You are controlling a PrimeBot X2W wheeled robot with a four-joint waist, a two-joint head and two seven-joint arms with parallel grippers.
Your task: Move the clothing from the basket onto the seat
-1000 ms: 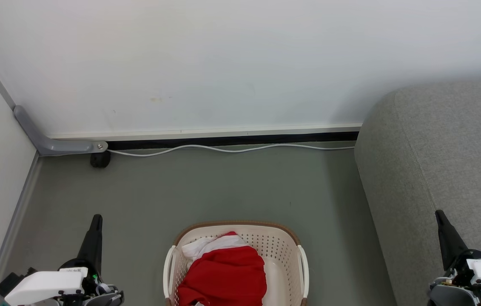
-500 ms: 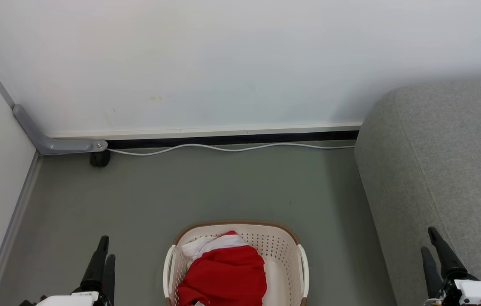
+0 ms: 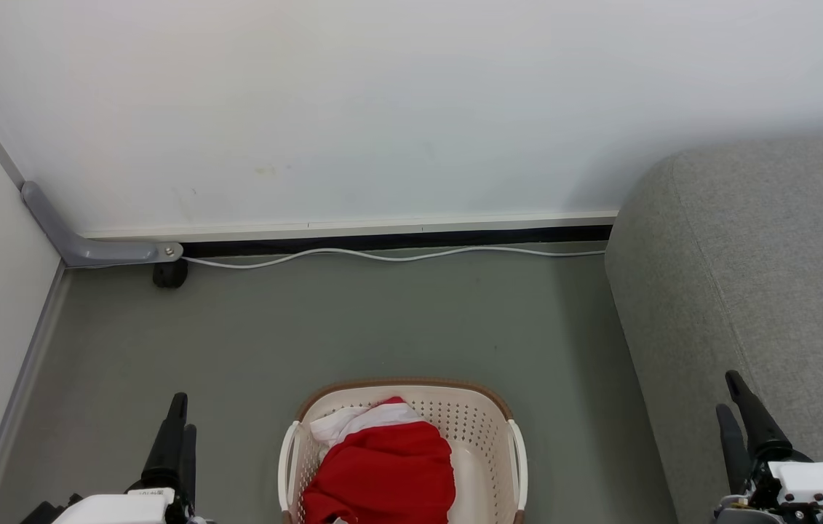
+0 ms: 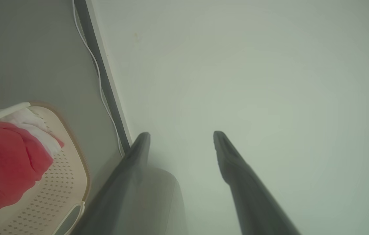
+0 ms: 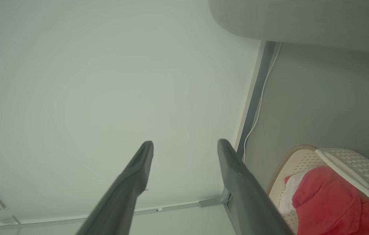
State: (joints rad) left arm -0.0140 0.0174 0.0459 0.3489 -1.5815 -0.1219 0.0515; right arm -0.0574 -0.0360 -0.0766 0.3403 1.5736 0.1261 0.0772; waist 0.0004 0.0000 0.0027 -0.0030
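Head view: the basket [image 3: 485,429] stands on the grey floor [image 3: 353,320] at the bottom middle, its near end cut off by the picture's edge
Clothing: the red clothing [image 3: 382,466] with its white band lies heaped inside the basket, toward the left wall and the far end — none of it hangs over the rim
Seat: the seat [image 3: 768,276] rises at the floor's right edge, apart from the basket, with a strip of bare floor between
Left gripper: the left gripper [image 3: 184,413] hangs left of the basket, fingers pointing toward the back wall [image 3: 382,109]; in the left wrist view they stand wide apart with nothing between them
Right gripper: the right gripper [image 3: 726,391] hangs before the seat's front, spread just as wide and empty in the right wrist view
Key relation: the clothing lies between the two grippers, inward of each and back from the fingertips — both would have to turn in and down to reach it
Long axis: the heap seems to run along the basket's length, from the far rim toward the robot
Nearer arm: the left looks nearer the basket; the right is nearer the seat
Step, as I judge: reach not begun, clothing untouched
Risk: the soft cloth may snag on the perforated wall or drag the light basket along
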